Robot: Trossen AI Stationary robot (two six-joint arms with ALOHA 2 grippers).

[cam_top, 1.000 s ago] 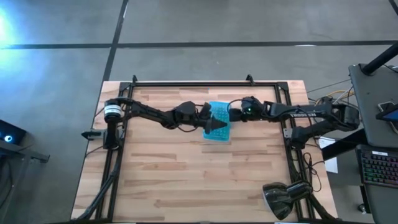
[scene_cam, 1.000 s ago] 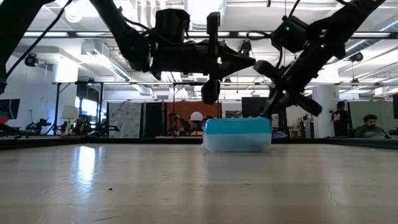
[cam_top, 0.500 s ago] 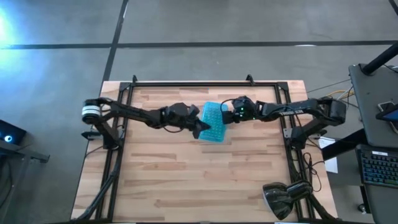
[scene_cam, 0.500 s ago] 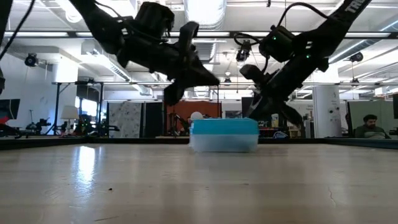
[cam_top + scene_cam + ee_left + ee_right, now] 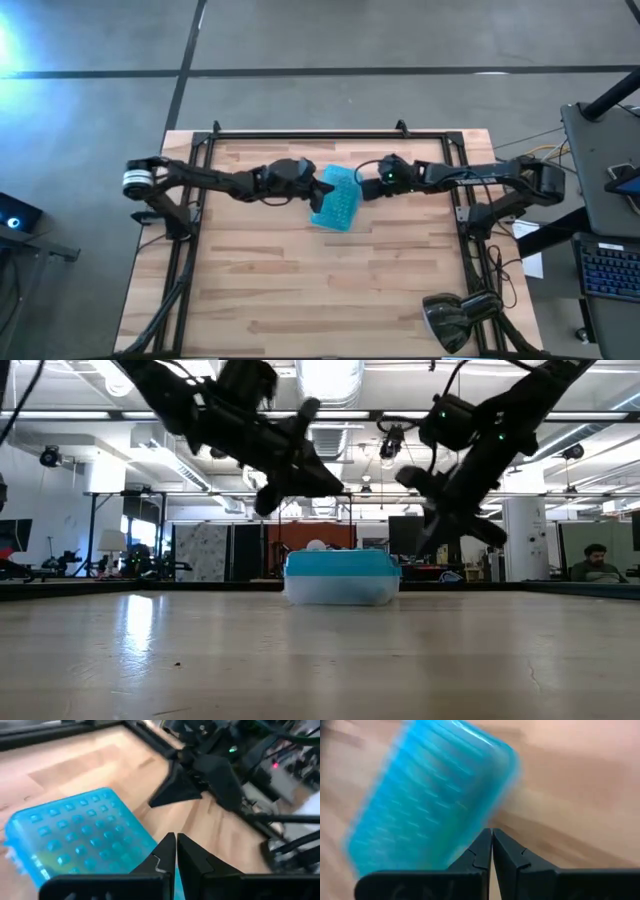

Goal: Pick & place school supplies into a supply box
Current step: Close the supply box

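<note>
The supply box (image 5: pixel 333 200) lies flat on the table's far middle, turned askew. Its turquoise dimpled half is on top and its clear half underneath (image 5: pixel 342 588). No school supplies show outside it. My left gripper (image 5: pixel 318 190) hovers shut over the box's left side, well above its lid in the low view (image 5: pixel 335 485). In the left wrist view, my left gripper (image 5: pixel 176 840) has the box (image 5: pixel 75 840) beneath it. My right gripper (image 5: pixel 363 191) is shut beside the box's far right corner (image 5: pixel 495 755), its fingertips near lid height (image 5: pixel 420 545). My right gripper (image 5: pixel 492 834) has its shut fingertips right beside the box's far right corner, coming in slanting from the table's right. I cannot tell whether they touch the box. My left gripper touches nothing.
A black metal frame (image 5: pixel 330 133) runs along the table's far and side edges. A dark lamp (image 5: pixel 450 318) stands at the near right corner. Bare wood (image 5: pixel 320 290) fills the near half. A person sits in the room beyond the table (image 5: pixel 595 560).
The box has slid along the table toward its left edge and turned askew, staying flat. My left gripper has drawn back toward the table's left and tipped its fingers downward. My right gripper has moved left after the box.
</note>
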